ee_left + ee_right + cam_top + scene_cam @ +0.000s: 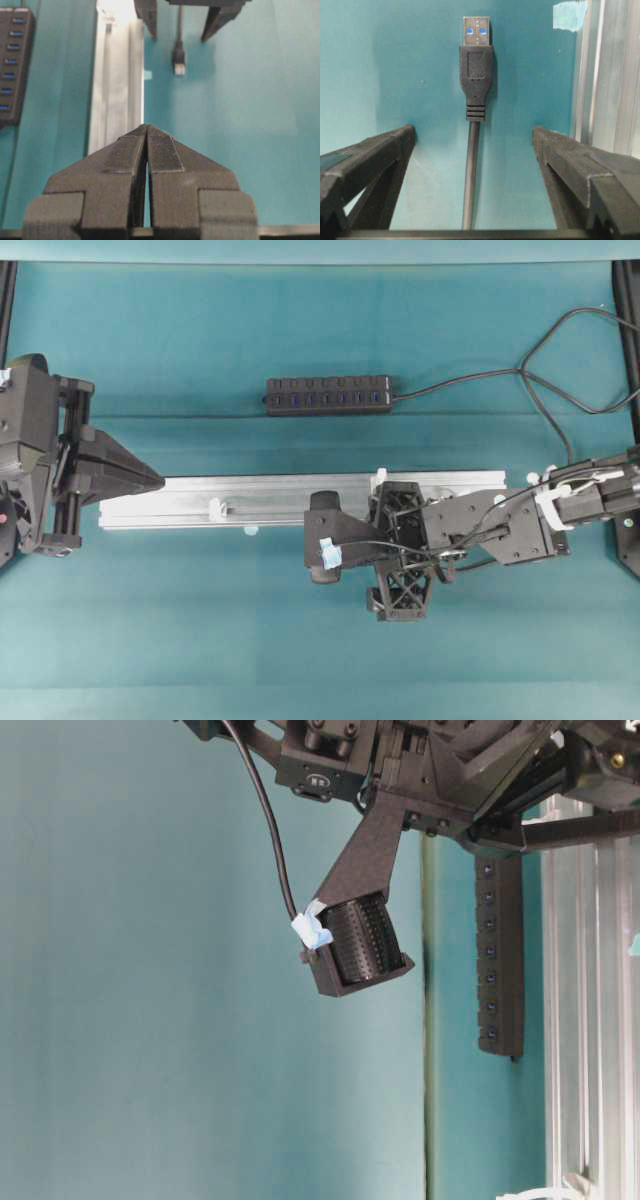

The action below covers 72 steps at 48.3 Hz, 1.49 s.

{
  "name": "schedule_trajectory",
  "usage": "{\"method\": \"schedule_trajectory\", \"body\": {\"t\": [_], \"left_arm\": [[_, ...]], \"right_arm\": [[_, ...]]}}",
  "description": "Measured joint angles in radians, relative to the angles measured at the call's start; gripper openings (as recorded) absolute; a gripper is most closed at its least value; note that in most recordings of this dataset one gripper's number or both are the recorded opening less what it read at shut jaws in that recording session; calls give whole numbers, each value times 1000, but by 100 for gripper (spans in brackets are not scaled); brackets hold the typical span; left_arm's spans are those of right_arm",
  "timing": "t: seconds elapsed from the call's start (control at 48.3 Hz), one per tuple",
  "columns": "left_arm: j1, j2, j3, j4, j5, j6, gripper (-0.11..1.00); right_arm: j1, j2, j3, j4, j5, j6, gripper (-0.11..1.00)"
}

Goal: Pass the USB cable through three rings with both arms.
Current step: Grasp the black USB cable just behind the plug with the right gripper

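Right tool: my right tool (472, 150) is standing wide, its two black fingers (370, 160) either side of the cable and touching nothing; it is holding nothing.
Left tool: my left tool (146, 145) is pressed shut on nothing, its tip hanging over the left end of the rail (300, 495) in the overhead view.
USB cable: the USB cable (476, 75) is lying flat on the teal table (380, 65), just beside the rail, with the plug's silver tip pointing away from my right wrist; its cord is running straight back between my open fingers.
Rings: I am seeing small whitish loops on the rail, one (216, 508) toward the left and one (381, 476) by my right tool; the third I cannot pick out with certainty.
Step in hand: I am judging this as the pick-up of the plug, with no ring threaded yet.
Next move: I am needing to come down centred over the cord just behind the plug and pinch there, keeping the tip free to aim at the nearest ring.
Risk: I am thinking the thin cord may roll aside if one finger arrives first.
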Motion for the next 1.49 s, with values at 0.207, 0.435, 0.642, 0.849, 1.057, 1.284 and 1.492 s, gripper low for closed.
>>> {"method": "schedule_trajectory", "body": {"t": [0.207,0.435,0.642,0.849,1.057,1.284,1.492], "left_arm": [[0,0,-2,0,0,0,2],[0,0,-2,0,0,0,2],[0,0,-2,0,0,0,2],[0,0,-2,0,0,0,2],[0,0,0,0,0,-2,2],[0,0,0,0,-2,-2,2],[0,0,0,0,0,-2,2]], "right_arm": [[0,-3,0,0,5,0,43],[0,-3,0,0,11,0,7],[-14,-3,0,0,18,0,-8],[-23,-5,-2,0,26,0,-8],[-21,-5,-2,0,26,-25,-8],[-21,-5,-2,0,26,-31,-8],[-20,-3,-2,0,28,-32,-8]]}}
